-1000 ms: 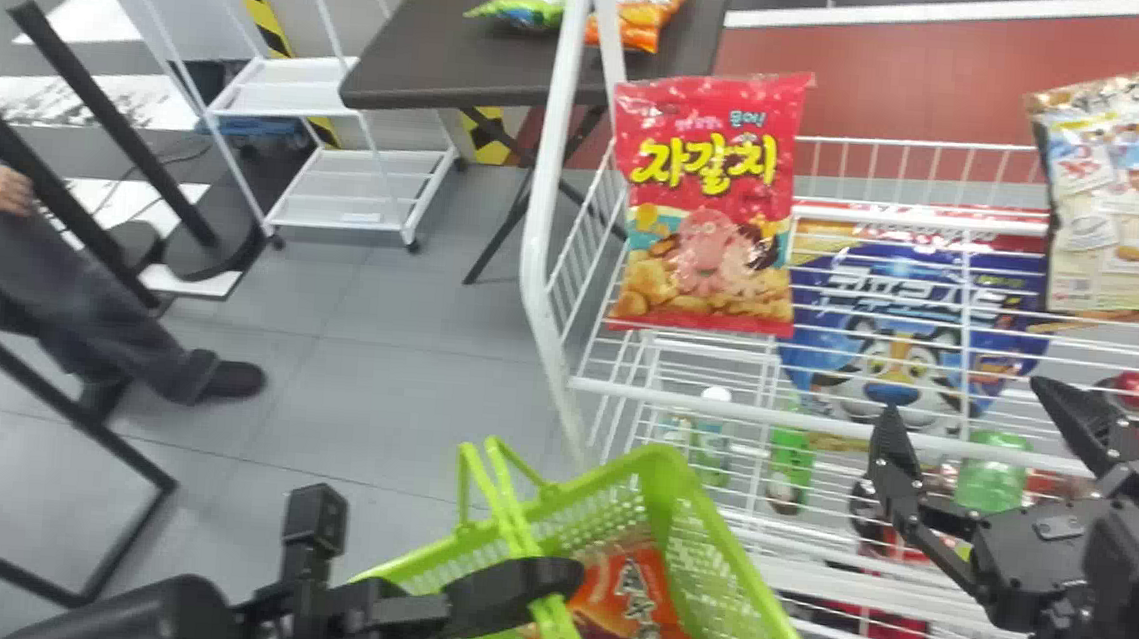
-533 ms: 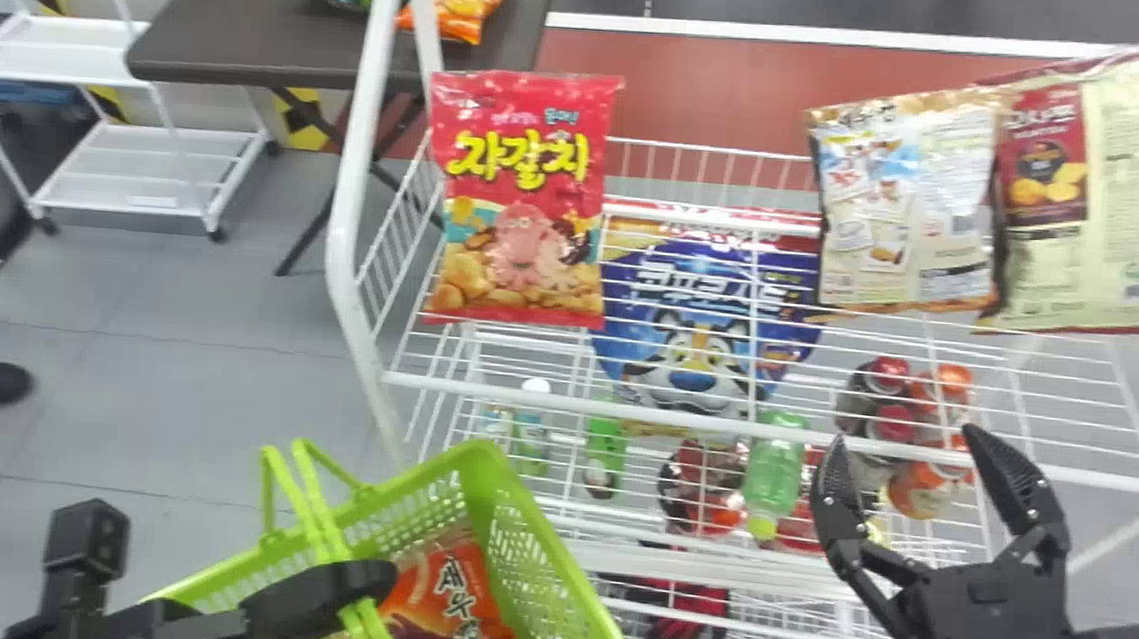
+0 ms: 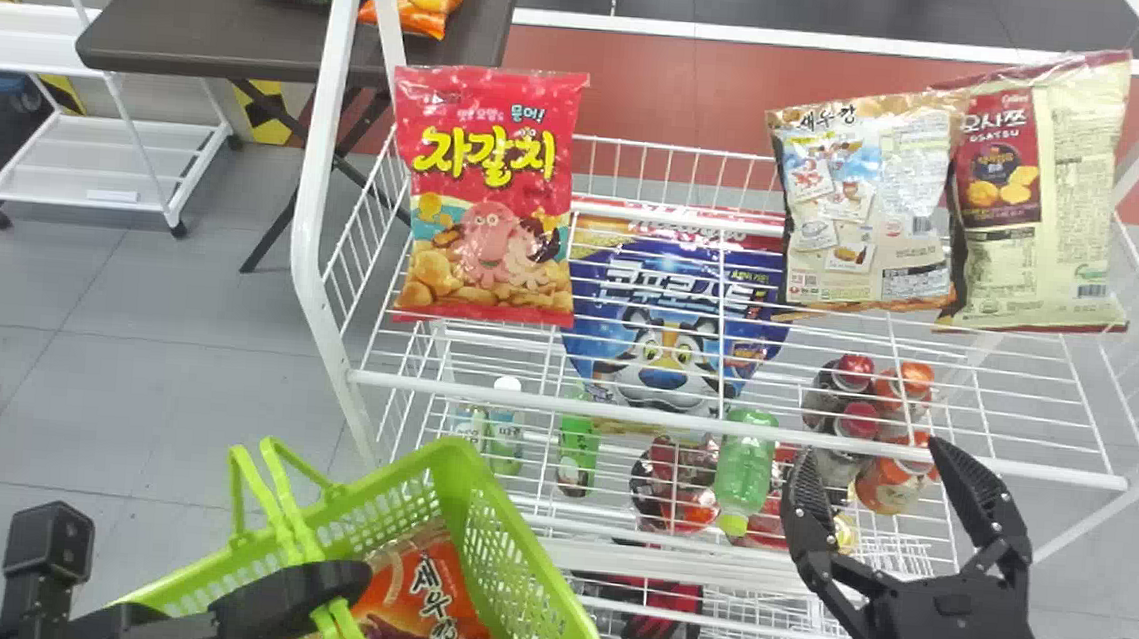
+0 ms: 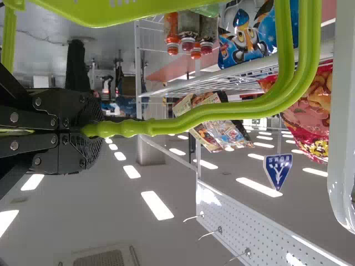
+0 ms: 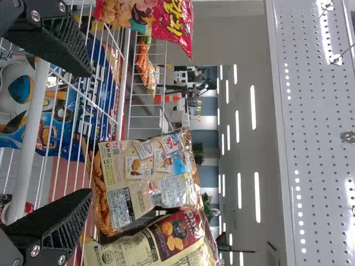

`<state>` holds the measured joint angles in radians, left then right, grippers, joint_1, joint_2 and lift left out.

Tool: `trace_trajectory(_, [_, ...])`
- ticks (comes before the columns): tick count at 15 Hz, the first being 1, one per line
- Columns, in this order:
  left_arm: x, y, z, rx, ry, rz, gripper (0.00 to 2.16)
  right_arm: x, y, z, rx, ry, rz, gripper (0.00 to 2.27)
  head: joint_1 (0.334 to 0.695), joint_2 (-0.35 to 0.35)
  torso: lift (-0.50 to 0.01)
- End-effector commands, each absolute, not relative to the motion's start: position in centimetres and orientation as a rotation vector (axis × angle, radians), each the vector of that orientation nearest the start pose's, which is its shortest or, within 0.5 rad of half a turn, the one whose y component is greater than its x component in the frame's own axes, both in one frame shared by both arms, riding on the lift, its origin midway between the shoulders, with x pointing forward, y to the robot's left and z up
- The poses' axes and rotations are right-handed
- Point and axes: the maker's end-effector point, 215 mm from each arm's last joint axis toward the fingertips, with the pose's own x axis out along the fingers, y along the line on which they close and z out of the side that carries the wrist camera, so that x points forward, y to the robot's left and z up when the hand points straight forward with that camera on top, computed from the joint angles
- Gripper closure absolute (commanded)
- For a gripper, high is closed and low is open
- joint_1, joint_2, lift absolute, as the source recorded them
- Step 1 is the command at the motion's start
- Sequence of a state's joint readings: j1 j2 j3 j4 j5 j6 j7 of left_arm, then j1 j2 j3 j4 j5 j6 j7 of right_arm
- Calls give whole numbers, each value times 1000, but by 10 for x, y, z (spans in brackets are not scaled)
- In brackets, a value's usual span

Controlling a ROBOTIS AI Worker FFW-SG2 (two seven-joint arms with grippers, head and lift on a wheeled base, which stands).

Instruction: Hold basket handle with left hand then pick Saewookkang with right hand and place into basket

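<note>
Saewookkang — lettered across its top — apparently touches cream bag.

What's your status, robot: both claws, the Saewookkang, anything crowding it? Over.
Left gripper shut on basket handle. Right gripper open, empty. Saewookkang upright on wire shelf. Cream bag close beside it.
</note>
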<state>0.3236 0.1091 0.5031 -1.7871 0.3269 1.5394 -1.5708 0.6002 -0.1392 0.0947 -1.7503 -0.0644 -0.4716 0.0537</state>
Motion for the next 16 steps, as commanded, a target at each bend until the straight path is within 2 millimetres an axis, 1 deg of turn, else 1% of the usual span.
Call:
trace_trajectory(1, [259, 202, -405, -1463, 812, -929, 2152, 374, -189, -400, 2, -41, 185, 53, 695, 24, -19])
trace_trajectory(11, [256, 201, -405, -1467, 813, -929, 2152, 369, -188, -399, 5, -45, 186, 53, 695, 28, -19])
trace_trajectory(16, [255, 201, -405, -1467, 814, -928, 2152, 365, -184, -394, 11, -59, 191, 53, 695, 31, -19])
